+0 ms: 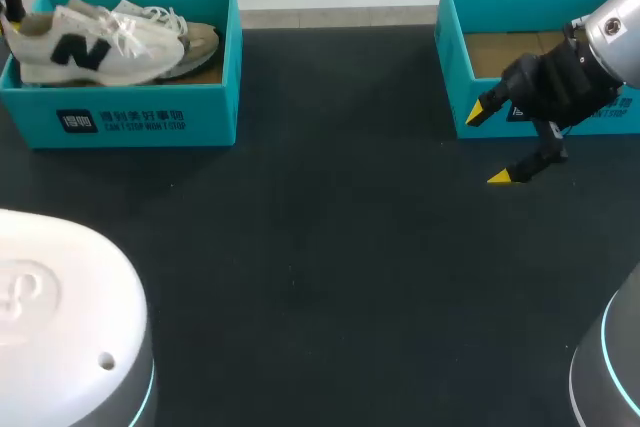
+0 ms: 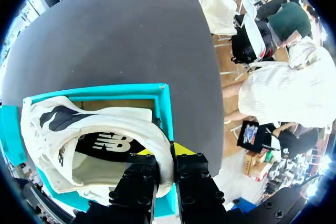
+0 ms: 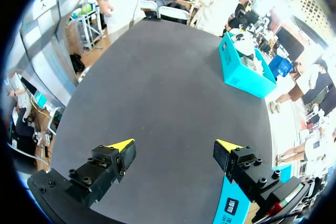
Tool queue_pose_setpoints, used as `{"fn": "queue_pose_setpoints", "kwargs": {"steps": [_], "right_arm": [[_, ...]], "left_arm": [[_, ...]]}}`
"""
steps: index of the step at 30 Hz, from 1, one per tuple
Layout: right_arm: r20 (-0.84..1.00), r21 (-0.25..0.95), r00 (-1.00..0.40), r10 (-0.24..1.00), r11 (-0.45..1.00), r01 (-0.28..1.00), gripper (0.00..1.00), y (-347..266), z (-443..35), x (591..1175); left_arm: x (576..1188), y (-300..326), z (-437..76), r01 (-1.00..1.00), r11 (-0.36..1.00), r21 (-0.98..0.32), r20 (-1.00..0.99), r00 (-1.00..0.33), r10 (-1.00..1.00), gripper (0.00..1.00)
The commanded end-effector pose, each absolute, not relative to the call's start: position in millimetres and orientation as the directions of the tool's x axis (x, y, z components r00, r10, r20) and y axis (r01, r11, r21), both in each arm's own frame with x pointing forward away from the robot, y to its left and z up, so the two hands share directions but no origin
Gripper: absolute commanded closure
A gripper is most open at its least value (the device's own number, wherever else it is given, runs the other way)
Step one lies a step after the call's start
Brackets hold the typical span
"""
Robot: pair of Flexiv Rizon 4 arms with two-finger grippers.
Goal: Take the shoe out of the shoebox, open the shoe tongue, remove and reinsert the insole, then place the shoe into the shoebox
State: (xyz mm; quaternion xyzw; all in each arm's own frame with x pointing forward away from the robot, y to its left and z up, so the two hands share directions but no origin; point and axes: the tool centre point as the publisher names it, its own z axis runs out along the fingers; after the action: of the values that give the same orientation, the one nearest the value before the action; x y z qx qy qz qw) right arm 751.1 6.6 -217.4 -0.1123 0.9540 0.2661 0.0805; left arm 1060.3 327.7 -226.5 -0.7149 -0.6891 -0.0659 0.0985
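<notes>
A white shoe [image 1: 90, 47] with a dark logo lies on its side in the teal shoebox [image 1: 140, 117] at the far left, with a second shoe [image 1: 195, 42] behind it. My left gripper [image 1: 12, 7] is at the box's left end. In the left wrist view its fingers [image 2: 165, 153] pinch the shoe's [image 2: 105, 124] heel collar from both sides, just inside the box wall [image 2: 165, 108]. My right gripper [image 1: 488, 145] hangs open and empty in front of another teal box [image 1: 455, 77] at the far right; the right wrist view shows only bare mat between its tips [image 3: 175, 145].
The dark mat [image 1: 330, 247] runs across the table between the two boxes. The right box shows a brown cardboard floor [image 1: 505, 47]. A white rounded robot base [image 1: 60, 327] sits at the near left and another base [image 1: 610, 367] at the near right.
</notes>
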Motion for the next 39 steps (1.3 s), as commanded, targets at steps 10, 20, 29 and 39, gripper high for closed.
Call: {"fn": "queue_pose_setpoints", "kwargs": {"steps": [10, 20, 29, 39], "right_arm": [[-0.213, 0.488, -0.962, -0.171, 0.834, -0.257, 0.0, 7.1, -217.9, 751.0], [-0.213, 0.488, -0.962, -0.171, 0.834, -0.257, 0.0, 7.1, -217.9, 751.0], [-0.213, 0.488, -0.962, -0.171, 0.834, -0.257, 0.0, 7.1, -217.9, 751.0], [-0.213, 0.488, -0.962, -0.171, 0.834, -0.257, 0.0, 7.1, -217.9, 751.0]], "left_arm": [[1066.4, 320.0, -151.6, 0.998, 0.0, -0.066, 0.206, 0.014, 0.979, 1.0], [1066.4, 320.0, -151.6, 0.998, 0.0, -0.066, 0.206, 0.014, 0.979, 1.0], [1010.2, 285.9, -133.3, 1.0, 0.013, 0.017, 0.227, -0.016, 0.974, 1.0], [934.3, 224.5, -118.1, 0.993, 0.063, 0.097, 0.267, -0.087, 0.96, 1.0]]}}
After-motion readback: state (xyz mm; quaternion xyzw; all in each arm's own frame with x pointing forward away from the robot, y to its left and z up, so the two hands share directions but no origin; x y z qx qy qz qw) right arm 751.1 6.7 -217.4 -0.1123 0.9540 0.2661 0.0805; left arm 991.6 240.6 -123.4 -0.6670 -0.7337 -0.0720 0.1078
